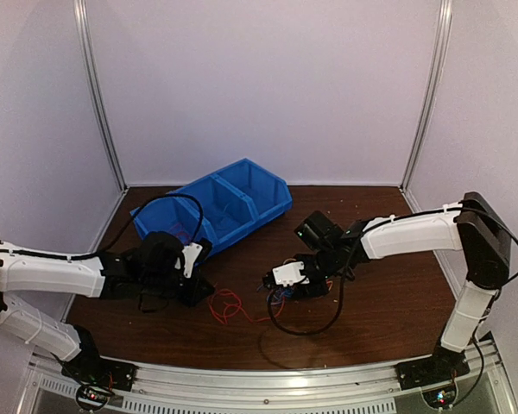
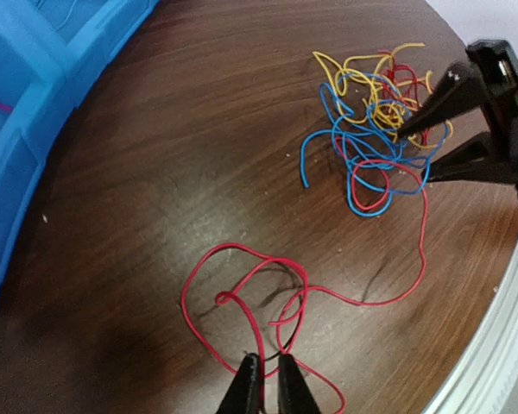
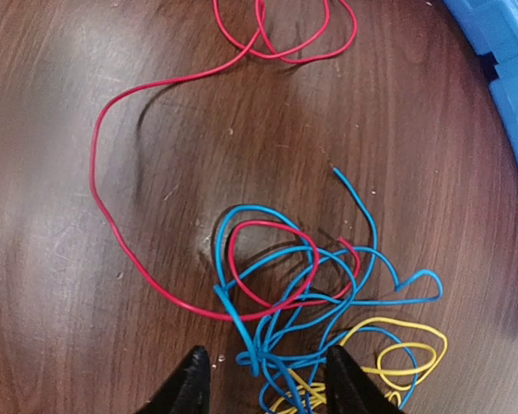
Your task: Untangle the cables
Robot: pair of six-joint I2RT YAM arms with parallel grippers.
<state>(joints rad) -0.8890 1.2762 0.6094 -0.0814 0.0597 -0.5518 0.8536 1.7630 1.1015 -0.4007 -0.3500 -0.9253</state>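
Cables [image 1: 281, 299] lie on the brown table [image 1: 388, 323], in front of the blue bin [image 1: 233, 203], between my two grippers. Most of them sit in one clump [image 2: 371, 147] of blue, yellow and red strands, looped over each other with no single direction; a few loose ends stick out, one blue end pointing away from my right gripper [image 3: 268, 379] toward the bin side.

One long red cable [image 3: 93, 168] leaves that clump, bends in a wide arc and runs across the table toward my left side, where it coils into several flat loops. Its long axis is roughly left to right across the table, from one gripper to the other.

My left gripper [image 2: 263, 366] is down at the near edge of those red loops with its fingers slightly apart. Red strands meet the tips, but I cannot tell whether one is actually pinched.

My right gripper is partly open, its fingers standing apart on either side of the clump's near edge. Blue and yellow strands lie in the gap between them, and neither finger presses on one.
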